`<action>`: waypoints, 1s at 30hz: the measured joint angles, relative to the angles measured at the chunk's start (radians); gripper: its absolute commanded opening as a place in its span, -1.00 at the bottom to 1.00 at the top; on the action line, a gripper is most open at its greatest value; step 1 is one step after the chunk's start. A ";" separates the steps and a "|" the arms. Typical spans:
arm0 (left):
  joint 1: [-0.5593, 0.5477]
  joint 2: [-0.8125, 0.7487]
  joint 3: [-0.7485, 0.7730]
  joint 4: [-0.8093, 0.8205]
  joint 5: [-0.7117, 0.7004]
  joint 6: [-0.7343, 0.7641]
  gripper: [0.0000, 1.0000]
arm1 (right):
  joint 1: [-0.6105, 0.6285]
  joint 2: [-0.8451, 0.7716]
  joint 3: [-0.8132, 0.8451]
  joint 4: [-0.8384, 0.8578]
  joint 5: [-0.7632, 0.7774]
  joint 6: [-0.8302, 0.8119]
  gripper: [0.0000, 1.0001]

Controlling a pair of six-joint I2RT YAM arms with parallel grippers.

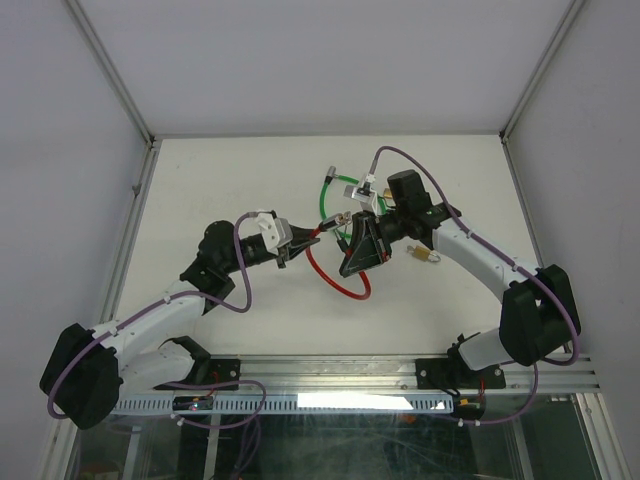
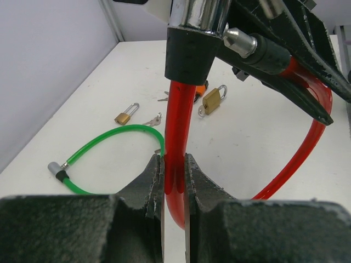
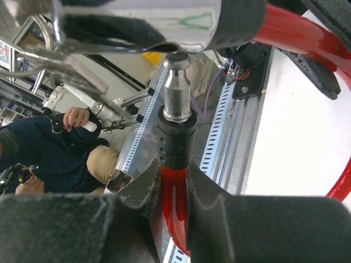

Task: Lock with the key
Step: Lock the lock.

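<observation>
Red cable lock (image 1: pixel 330 285) is held above the desk (image 1: pixel 220 180): left fingers (image 2: pixel 148 186) pinch its cable just below the lock body (image 2: pixel 197 16), right fingers (image 3: pixel 142 189) pinch just behind the pin (image 3: pixel 176 90), whose long axis points at that body, tip touching or nearly so.

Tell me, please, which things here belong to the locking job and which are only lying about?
In the job: red cable lock, left end effector, right end effector.

Lying about: green cable lock, smaller brass padlock, larger brass padlock, loose keys (perhaps needed; cannot tell).
</observation>
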 measured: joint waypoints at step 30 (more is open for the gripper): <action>0.019 0.040 0.042 -0.049 0.080 -0.028 -1.00 | -0.007 -0.018 0.001 -0.051 0.000 -0.038 -1.00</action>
